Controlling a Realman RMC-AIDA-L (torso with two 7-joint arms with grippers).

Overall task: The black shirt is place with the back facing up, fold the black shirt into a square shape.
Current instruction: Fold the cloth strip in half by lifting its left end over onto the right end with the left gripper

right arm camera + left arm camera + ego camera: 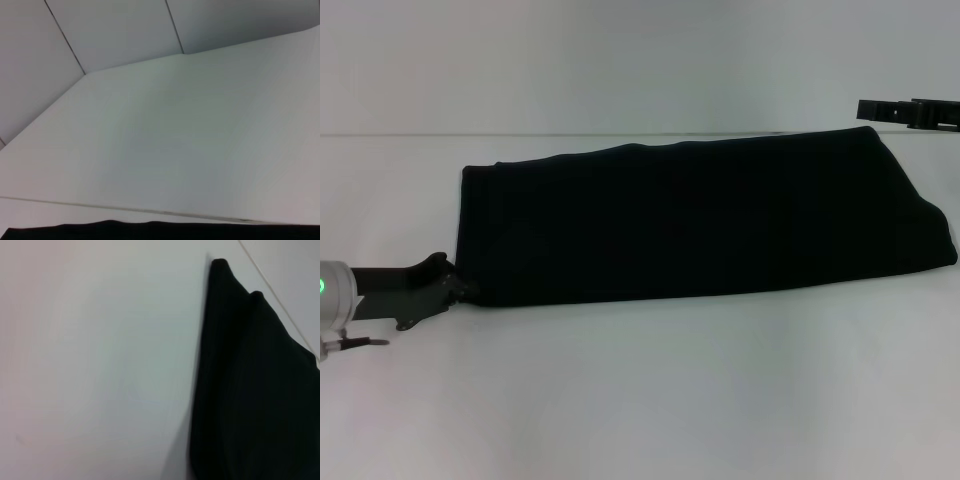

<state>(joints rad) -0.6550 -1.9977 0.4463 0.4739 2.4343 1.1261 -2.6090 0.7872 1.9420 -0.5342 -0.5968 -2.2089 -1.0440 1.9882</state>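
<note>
The black shirt (700, 220) lies on the white table as a long folded band that runs from left to right. My left gripper (455, 287) is low at the shirt's near left corner and touches its edge. The left wrist view shows that end of the shirt (255, 390) flat on the table. My right gripper (882, 110) is raised above the shirt's far right corner, near the seam across the table. The right wrist view shows only a strip of the shirt (150, 231) along one edge.
The white table (640, 400) spreads wide in front of the shirt and to its left. A seam runs just behind the shirt, and the white surface goes on beyond it to a pale panelled wall (125, 35).
</note>
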